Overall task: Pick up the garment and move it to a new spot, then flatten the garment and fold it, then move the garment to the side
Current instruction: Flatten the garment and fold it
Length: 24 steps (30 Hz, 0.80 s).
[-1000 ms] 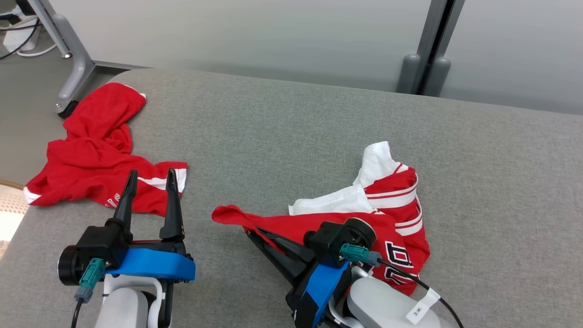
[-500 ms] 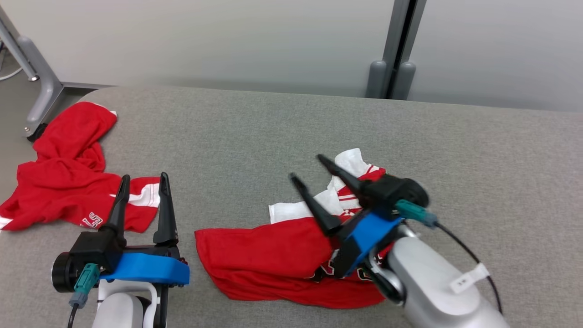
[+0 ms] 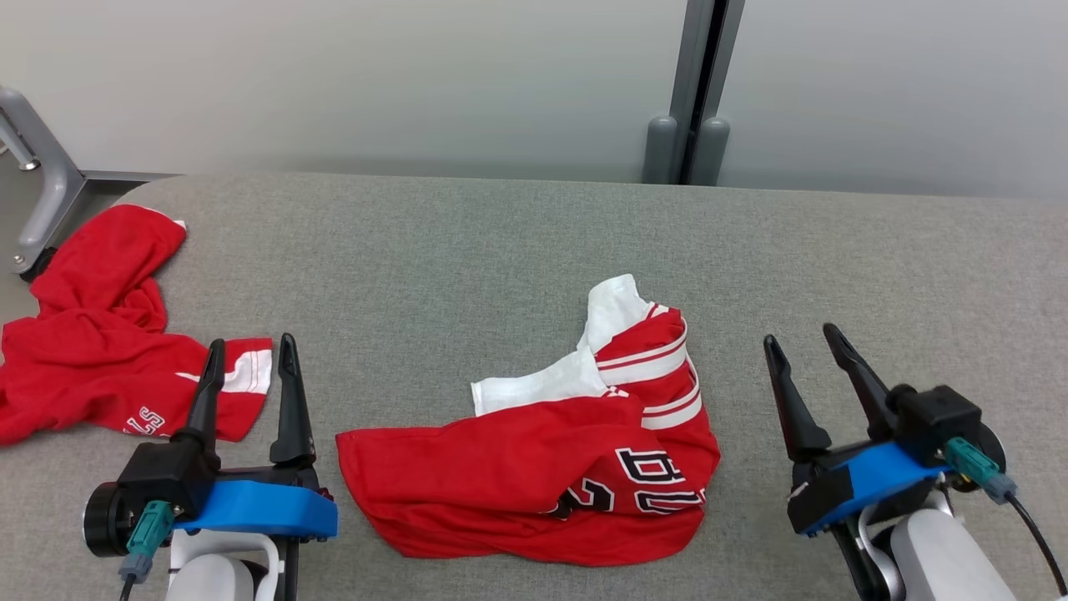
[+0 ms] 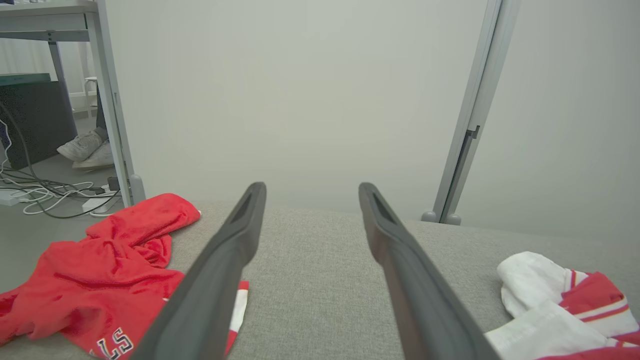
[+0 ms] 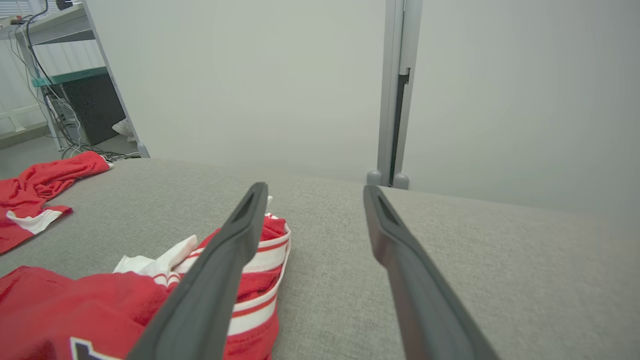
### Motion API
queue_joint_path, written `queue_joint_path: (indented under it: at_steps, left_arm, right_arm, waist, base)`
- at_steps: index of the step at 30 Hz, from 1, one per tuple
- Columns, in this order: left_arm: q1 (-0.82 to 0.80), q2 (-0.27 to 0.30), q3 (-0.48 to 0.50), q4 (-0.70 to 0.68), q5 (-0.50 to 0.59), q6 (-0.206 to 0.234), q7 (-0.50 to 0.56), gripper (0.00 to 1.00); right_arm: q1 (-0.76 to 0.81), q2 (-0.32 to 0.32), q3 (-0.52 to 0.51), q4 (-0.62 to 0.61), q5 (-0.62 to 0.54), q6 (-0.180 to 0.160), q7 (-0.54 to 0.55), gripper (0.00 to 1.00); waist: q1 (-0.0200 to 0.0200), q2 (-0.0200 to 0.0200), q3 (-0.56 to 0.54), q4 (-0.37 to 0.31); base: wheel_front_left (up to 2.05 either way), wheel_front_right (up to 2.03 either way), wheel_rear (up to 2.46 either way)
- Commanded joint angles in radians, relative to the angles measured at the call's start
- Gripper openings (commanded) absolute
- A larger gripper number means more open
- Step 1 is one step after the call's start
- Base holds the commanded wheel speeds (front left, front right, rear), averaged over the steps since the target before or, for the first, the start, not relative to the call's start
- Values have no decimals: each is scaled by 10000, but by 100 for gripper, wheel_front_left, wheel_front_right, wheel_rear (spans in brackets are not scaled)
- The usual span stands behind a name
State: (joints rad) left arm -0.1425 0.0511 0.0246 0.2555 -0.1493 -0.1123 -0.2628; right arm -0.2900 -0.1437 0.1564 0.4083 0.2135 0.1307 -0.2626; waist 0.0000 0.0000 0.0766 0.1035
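Grey fabric tabletop (image 3: 467, 250) carries the crumpled red-and-white garment (image 3: 517, 476) near its middle, toward the front edge, with black lettering showing. The right gripper (image 3: 798, 335) stands just right of it, clear of the fabric, jaws spread wide and empty. The left gripper (image 3: 253, 340) on the other side is equally wide, holding nothing. 1 bunched red cloth (image 3: 92, 367) lies at the table's left end.

Two garments lie on one grey fabric-covered surface (image 3: 417, 250): one red-and-white jersey (image 3: 534, 476) with black numerals in the middle, and one red garment (image 3: 92, 367) with white trim at its left edge. There are two grippers, the left gripper (image 3: 252, 340) and the right gripper (image 3: 798, 334), each with two dark fingers, four in all. Behind the surface stands one grey upright post (image 3: 699, 83) with two rounded feet (image 3: 659, 146).
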Motion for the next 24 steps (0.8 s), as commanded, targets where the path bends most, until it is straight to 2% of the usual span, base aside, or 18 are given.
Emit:
queue_joint_path:
  at_steps: [1,7,14,24]
  left_arm:
    - [90,-11,58,-47,62,-26,-29,100]
    - [66,-11,35,-12,98,-22,-29,100]
    - [-70,-11,-154,35,86,-11,-29,100]
    - [-217,-11,-386,84,-60,-29,-30,100]
  right_arm:
    - [416,86,-290,-158,-157,1,-31,100]
    - [888,320,-686,-385,-482,1,18,100]
    - [246,370,-462,-482,-729,1,318,100]
    - [-905,141,215,649,-741,1,917,100]
  waist:
    - [0,0,11,-18]
    - [0,0,33,-79]
    - [0,0,42,44]
    - [0,0,190,514]
  base:
    - [0,0,0]
    - [0,0,0]
    - [0,0,0]
    - [0,0,0]
